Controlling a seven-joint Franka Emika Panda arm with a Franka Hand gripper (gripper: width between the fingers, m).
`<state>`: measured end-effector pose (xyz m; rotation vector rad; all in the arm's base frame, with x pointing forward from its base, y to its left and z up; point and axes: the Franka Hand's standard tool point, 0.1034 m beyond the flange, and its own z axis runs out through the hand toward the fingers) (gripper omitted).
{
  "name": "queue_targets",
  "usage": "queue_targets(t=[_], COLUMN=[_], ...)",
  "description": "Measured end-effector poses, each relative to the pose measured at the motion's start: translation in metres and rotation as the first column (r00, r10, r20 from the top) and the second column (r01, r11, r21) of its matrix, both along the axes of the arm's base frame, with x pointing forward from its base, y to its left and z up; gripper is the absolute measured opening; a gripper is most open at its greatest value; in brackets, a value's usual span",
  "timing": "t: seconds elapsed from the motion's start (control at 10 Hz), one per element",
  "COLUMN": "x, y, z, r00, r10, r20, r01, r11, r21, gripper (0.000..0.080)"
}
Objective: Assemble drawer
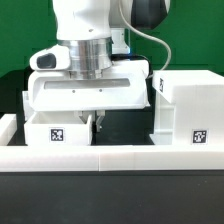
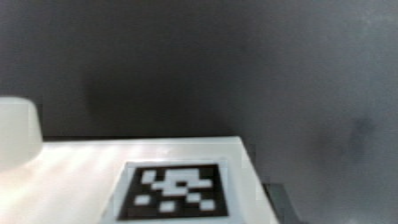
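A small white tray box [image 1: 55,132] with a square tag stands at the exterior view's left. The large hollow casing [image 1: 190,108] stands at the exterior view's right and also bears a tag. My gripper [image 1: 97,124] hangs straight down between them, with its fingers at the tray box's right edge. In the wrist view the tray box's tagged face [image 2: 178,190] lies close under the camera, and one dark finger [image 2: 278,205] shows beside its edge. The jaws grip the box wall. The second tray box is not in view.
A low white border wall [image 1: 110,160] runs along the front, with a block of it [image 1: 8,126] at the exterior view's left. A white rounded shape [image 2: 15,128] shows at the edge of the wrist view. The table is dark.
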<state>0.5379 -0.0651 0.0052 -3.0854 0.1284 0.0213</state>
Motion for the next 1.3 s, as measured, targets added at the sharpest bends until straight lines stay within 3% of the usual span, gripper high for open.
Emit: queue_targets(t=[0.4,0.7,1.0,1.1,1.3], x=[-0.001,-0.007,-0.011,-0.011,-0.011], y=[0.002,0.013,0.013,0.013,0.012], z=[0.002,0.018,0.017,0.017,0.017], r00=[0.998,0.963,0.949,0.928,0.799], r10=[0.068,0.267,0.311,0.369,0.6], r20=[0.0,-0.04,-0.048,-0.042,-0.021], r01=[-0.068,-0.266,-0.309,-0.367,-0.599], r11=[0.998,0.963,0.95,0.929,0.799], r21=[0.0,0.039,0.049,0.053,0.046], gripper=[0.0041,0.0041,0.0041,0.0041,0.0042])
